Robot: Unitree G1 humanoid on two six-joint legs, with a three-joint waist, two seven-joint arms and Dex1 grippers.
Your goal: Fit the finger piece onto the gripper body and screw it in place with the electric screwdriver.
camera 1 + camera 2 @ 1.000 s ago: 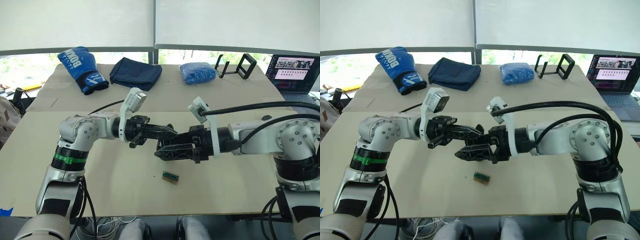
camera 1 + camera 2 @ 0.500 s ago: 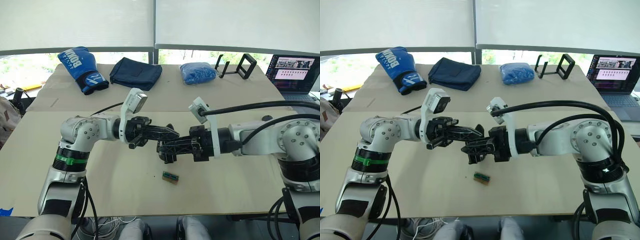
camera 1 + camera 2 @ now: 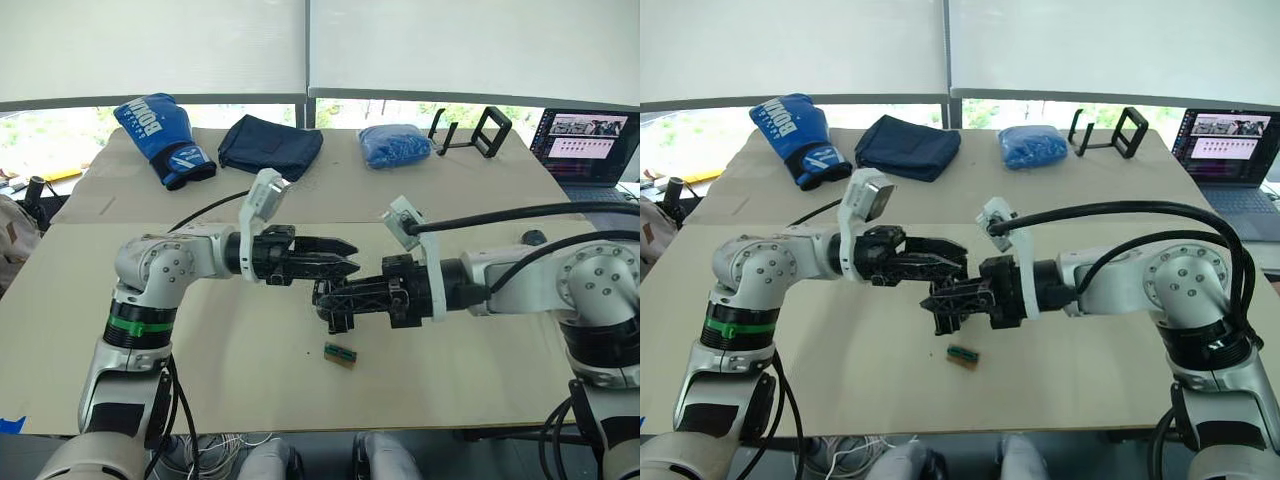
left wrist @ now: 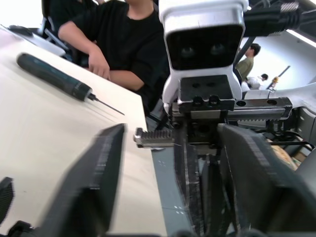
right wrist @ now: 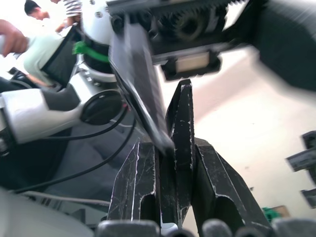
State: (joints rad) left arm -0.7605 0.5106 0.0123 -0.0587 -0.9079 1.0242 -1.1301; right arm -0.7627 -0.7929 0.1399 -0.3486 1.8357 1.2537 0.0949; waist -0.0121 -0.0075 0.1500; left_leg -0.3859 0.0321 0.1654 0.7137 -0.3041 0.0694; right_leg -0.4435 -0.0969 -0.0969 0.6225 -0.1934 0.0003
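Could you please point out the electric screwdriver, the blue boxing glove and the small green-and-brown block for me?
electric screwdriver (image 4: 52,76), left wrist view, on its handle.
blue boxing glove (image 3: 160,130), left eye view, on its back.
green-and-brown block (image 3: 340,354), left eye view, on its top.

Your bench (image 3: 250,380) carries a small green-and-brown block (image 3: 340,354) near you. Along the far side lie a blue boxing glove (image 3: 163,137), a dark cloth (image 3: 270,146), a blue bundle (image 3: 395,145), a black stand (image 3: 478,131) and a laptop (image 3: 592,143). The screwdriver (image 4: 54,78) lies flat on it too.

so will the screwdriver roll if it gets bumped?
Likely yes: the electric screwdriver is a round cylinder lying flat on the table. It looks rigid and probably dense for its size. Its thin bit seems the part most easily bent.
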